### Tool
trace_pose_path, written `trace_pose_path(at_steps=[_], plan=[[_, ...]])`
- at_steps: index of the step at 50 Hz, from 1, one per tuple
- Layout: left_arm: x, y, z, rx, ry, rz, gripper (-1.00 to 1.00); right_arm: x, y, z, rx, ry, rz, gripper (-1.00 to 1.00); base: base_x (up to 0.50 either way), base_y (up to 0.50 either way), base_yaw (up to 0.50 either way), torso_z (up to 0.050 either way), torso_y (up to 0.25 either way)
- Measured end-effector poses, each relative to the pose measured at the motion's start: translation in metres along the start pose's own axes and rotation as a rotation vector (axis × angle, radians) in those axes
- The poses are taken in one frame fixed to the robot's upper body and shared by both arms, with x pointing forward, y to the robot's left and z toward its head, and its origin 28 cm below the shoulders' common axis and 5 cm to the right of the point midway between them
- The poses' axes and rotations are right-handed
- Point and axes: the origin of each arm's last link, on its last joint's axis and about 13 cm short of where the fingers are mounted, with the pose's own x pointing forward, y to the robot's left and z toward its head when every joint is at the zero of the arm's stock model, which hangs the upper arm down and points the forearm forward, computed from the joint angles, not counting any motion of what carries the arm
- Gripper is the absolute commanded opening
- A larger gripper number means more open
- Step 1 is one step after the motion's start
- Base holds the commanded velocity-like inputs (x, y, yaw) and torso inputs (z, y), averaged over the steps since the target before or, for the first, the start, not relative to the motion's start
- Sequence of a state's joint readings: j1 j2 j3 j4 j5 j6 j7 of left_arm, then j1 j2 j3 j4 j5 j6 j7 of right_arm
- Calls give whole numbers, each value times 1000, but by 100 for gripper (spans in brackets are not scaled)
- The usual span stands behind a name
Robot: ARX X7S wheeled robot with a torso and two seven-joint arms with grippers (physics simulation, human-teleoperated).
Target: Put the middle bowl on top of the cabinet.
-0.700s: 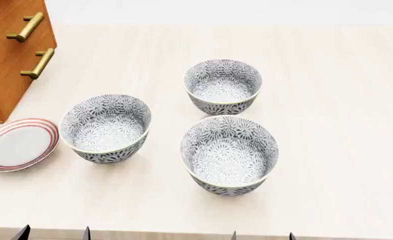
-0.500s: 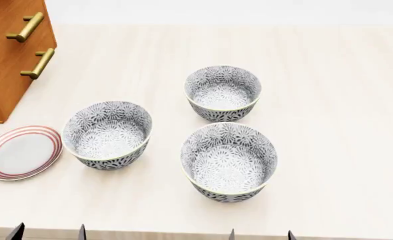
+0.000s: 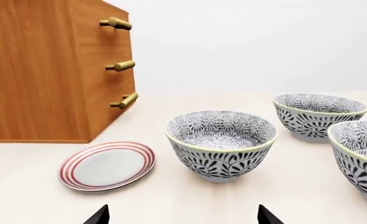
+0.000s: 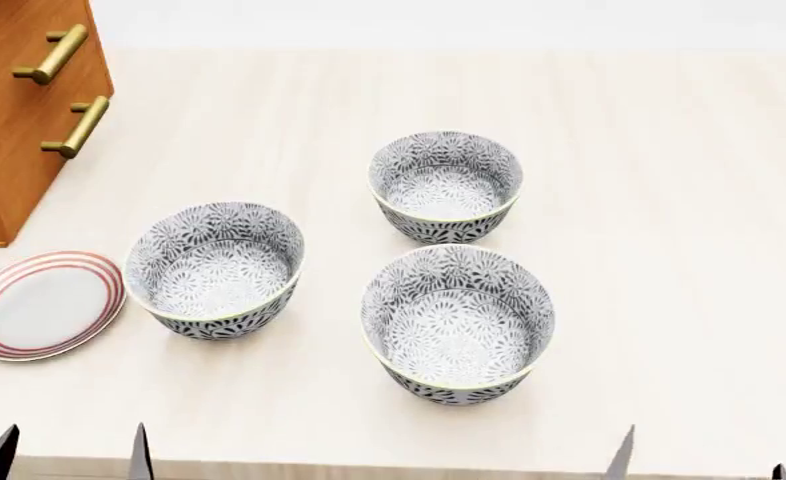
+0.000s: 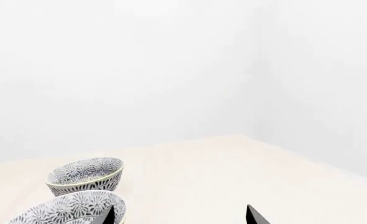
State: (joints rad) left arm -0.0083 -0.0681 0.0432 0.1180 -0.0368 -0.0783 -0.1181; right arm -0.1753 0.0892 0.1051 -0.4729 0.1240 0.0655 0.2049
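Three patterned bowls sit upright on the pale table (image 4: 660, 200), from the cabinet (image 4: 20, 120) and plate (image 4: 40, 305) at far left, past the left bowl (image 4: 213, 265), to the middle bowl (image 4: 457, 320) at centre, almost touching one of its neighbours, both grippers (image 4: 66, 460) (image 4: 700, 465) spread open and empty at the near edge.

Tall orange-brown wooden drawer cabinet (image 4: 20, 110) stands at the far left of the pale wooden tabletop (image 4: 660, 200). Flat white plate with red rings (image 4: 42, 305) lies just in front of it. Right of the plate, close beside it, sits the left patterned ceramic bowl (image 4: 214, 270). Nearest bowl (image 4: 457, 322) sits further right; the farthest bowl (image 4: 447, 186) sits directly behind that one, almost touching.
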Motion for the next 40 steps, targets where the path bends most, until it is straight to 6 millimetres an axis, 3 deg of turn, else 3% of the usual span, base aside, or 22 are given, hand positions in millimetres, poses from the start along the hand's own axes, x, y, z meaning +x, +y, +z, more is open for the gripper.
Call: trace_pose_path(at_steps=[9, 12, 18, 27, 40], plan=[[-1, -2, 8, 6, -21, -22, 100, -25, -34, 36, -2, -134, -172, 100, 0, 0, 0, 0, 0], [1, -4, 23, -7, -60, -36, 100, -32, -41, 45, -9, -168, -207, 100, 0, 0, 0, 0, 0], [7, -7, 74, -41, -182, -32, 100, -44, -51, 60, -40, -222, -255, 100, 0, 0, 0, 0, 0], [-5, -3, 128, -94, -296, 11, 100, -63, -65, 77, -102, -265, -289, 100, 0, 298, 0, 0, 0], [-13, 1, 151, -134, -325, 32, 100, -74, -67, 98, -180, -306, -293, 100, 0, 364, 0, 0, 0]])
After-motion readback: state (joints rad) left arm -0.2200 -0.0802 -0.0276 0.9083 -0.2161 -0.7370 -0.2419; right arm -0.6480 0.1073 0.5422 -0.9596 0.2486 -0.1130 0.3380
